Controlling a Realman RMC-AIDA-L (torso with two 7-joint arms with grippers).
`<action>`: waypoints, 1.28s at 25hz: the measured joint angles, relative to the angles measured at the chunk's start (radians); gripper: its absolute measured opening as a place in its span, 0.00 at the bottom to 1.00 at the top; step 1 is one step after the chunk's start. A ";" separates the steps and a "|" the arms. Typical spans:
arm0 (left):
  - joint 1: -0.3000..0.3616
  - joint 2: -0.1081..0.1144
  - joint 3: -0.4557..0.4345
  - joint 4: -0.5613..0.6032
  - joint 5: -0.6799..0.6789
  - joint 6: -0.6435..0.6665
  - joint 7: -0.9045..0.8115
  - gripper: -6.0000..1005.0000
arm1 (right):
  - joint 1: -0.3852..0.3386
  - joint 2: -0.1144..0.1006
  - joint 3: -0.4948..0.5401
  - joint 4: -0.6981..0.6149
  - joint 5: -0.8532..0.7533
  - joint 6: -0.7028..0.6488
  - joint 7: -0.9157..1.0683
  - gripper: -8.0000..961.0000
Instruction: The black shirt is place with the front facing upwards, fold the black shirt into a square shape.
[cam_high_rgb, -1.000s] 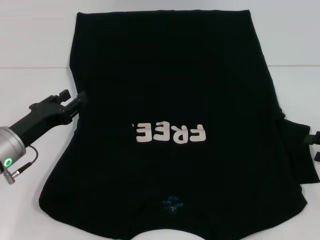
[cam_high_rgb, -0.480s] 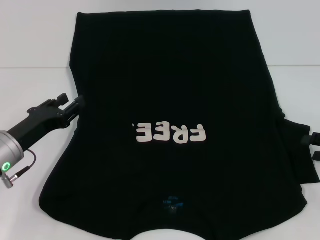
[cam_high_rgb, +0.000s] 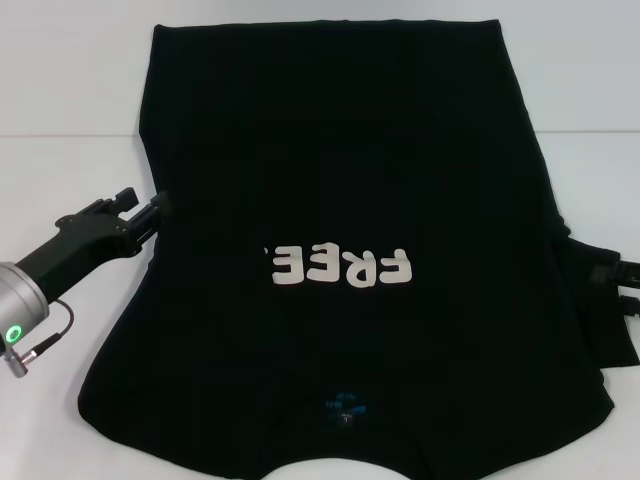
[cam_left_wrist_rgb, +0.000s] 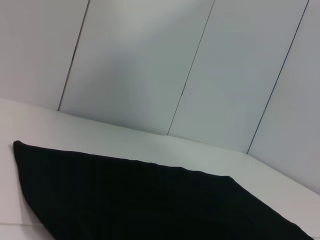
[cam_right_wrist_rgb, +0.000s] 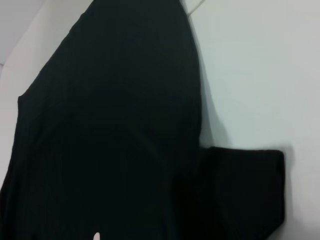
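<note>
Your left gripper (cam_high_rgb: 152, 208) hovers above the black shirt's left edge; I cannot tell its grip. Your right gripper (cam_high_rgb: 620, 285), grip also unclear, touches the right sleeve. The shirt lies flat on the white table (cam_high_rgb: 70, 170).

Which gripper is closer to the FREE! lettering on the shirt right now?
Left. The left gripper hovers above the black shirt's left edge, a short way from the FREE! lettering. The right gripper is over the right sleeve at the frame edge, farther off.
</note>
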 joint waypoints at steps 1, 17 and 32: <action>0.000 0.000 0.000 0.000 0.000 0.000 0.000 0.54 | 0.002 0.000 -0.003 0.006 0.000 0.007 0.000 0.79; 0.003 0.000 0.000 0.004 0.000 0.000 0.000 0.54 | 0.001 0.000 -0.006 0.033 0.005 0.044 0.010 0.41; 0.004 -0.002 -0.020 0.001 -0.003 0.000 0.001 0.54 | -0.044 -0.012 0.057 0.020 0.009 0.015 0.002 0.03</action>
